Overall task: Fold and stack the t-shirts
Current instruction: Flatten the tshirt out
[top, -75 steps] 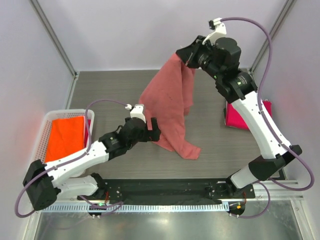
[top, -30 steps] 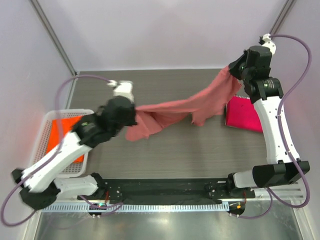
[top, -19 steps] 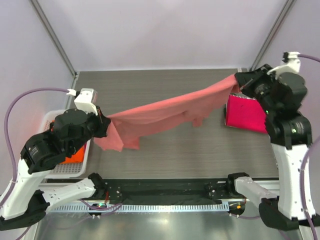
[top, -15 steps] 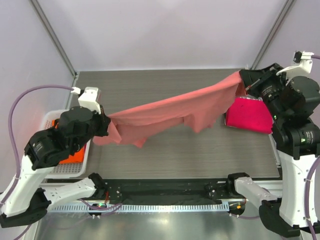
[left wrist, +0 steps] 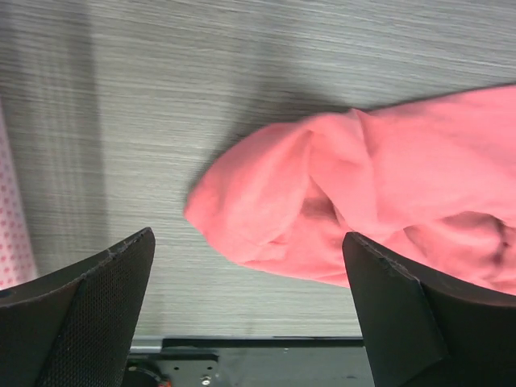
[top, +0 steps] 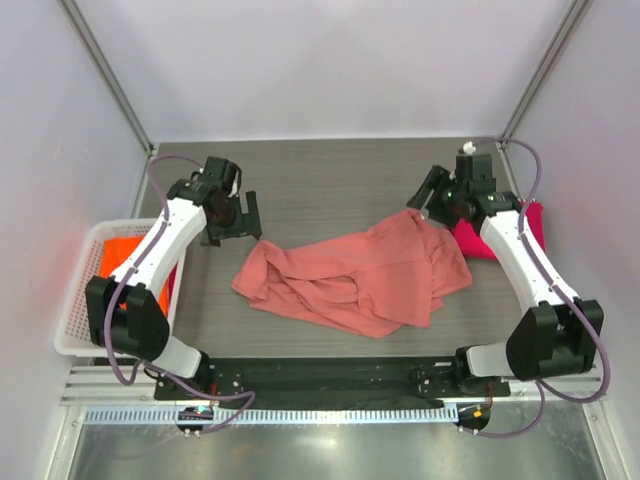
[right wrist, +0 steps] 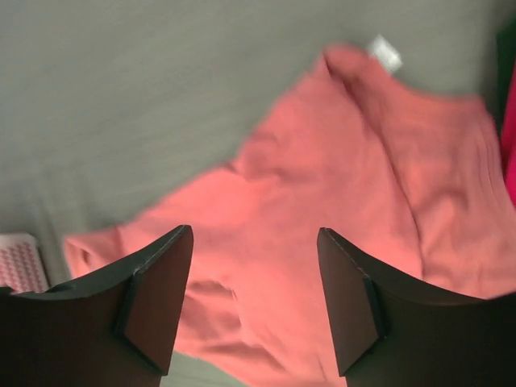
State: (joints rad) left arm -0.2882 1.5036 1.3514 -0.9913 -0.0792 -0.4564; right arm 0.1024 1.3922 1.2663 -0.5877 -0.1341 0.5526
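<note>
While the salmon-pink t-shirt point(top: 355, 280) lies rumpled on the table point(top: 330, 170) between our 2 grippers, we judge flattening it the step in hand. Both the left gripper point(top: 248, 216) and the right gripper point(top: 424, 194) gape empty over its ends. Next we must pinch 2 corners and pull it flat before folding

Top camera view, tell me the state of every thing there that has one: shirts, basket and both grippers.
salmon-pink t-shirt: unfolded, crumpled on the table, held by neither gripper.
magenta t-shirt: lying at the table's right side, partly under the right arm.
white basket: upright, holding the orange t-shirt.
orange t-shirt: inside the white basket.
left gripper: open, empty.
right gripper: open, empty.
</note>
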